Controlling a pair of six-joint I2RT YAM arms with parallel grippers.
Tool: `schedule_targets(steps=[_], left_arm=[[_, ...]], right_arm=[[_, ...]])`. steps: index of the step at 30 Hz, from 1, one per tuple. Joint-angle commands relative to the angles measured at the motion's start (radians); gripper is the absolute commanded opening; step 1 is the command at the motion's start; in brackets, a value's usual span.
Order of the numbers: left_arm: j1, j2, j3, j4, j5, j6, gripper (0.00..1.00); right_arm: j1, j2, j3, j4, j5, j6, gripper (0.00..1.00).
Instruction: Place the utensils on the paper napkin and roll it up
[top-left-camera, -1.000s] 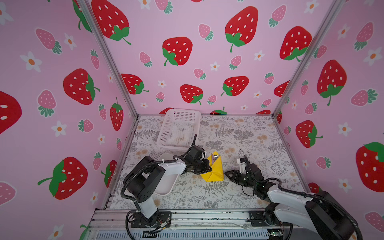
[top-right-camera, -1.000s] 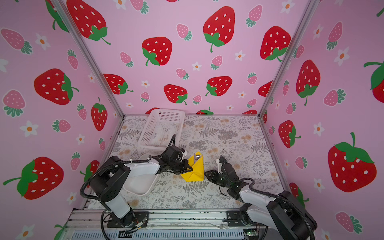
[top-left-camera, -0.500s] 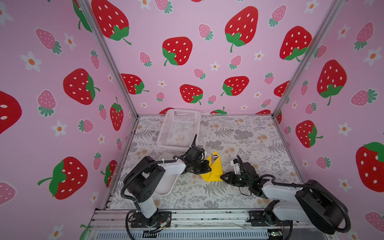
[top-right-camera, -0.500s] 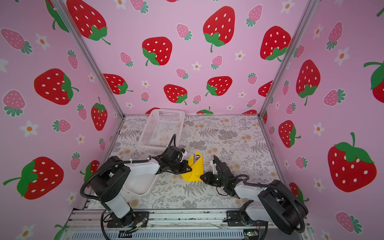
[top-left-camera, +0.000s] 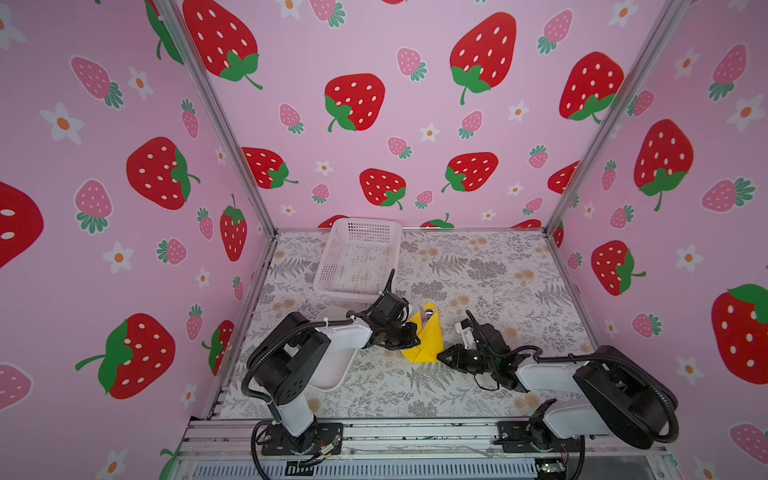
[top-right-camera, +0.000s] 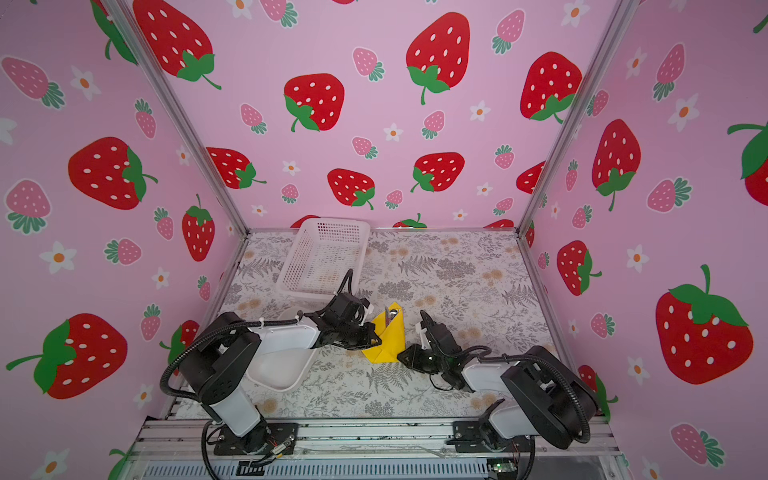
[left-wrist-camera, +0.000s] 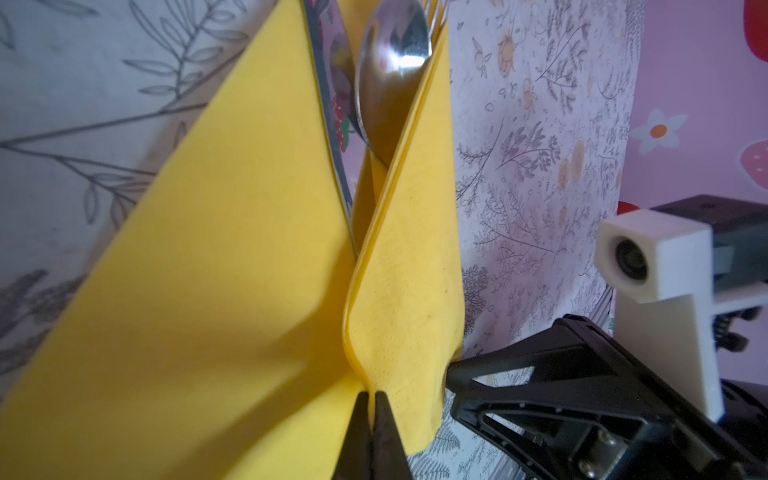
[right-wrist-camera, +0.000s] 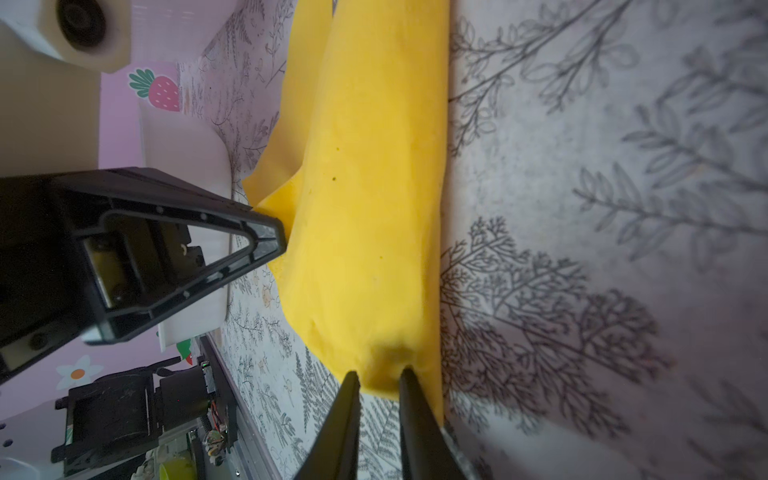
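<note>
Paper napkin (top-left-camera: 424, 338), half rolled about the utensils (left-wrist-camera: 390, 75), lies mid-bench (top-left-camera: 478, 266). Its long axis runs away from both arms, with the utensil heads at the far end. Left claw (left-wrist-camera: 372, 399), fully shut, pinches the loose flap's edge. Right claw (right-wrist-camera: 378, 374), jaws narrowly parted, presses against the napkin's right side at the near corner.

1. paper napkin (left-wrist-camera: 232, 249): yellow, folded up into a trough.
2. utensils (left-wrist-camera: 390, 70): spoon bowl, knife blade and fork tines, inside the napkin's fold.
3. left gripper (left-wrist-camera: 372, 401): pinched tight on the napkin's near edge.
4. right gripper (left-wrist-camera: 453, 388): tip against the napkin's side.
</note>
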Motion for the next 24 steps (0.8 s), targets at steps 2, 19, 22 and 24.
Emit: schedule_targets(steps=[2,19,22,24], left_arm=[[0.004,0.003,0.042,-0.017,0.004,0.024,0.00],[0.012,-0.024,0.053,-0.063,-0.026,0.101,0.00],[0.013,-0.021,0.062,-0.068,-0.027,0.114,0.00],[0.019,-0.019,0.066,-0.072,-0.029,0.120,0.00]], right_arm=[[0.008,-0.039,0.012,-0.029,0.028,-0.008,0.22],[0.007,-0.334,-0.103,-0.095,0.275,0.028,0.21],[0.008,-0.290,-0.084,-0.073,0.223,0.009,0.21],[0.008,-0.256,-0.066,-0.069,0.198,-0.001,0.21]])
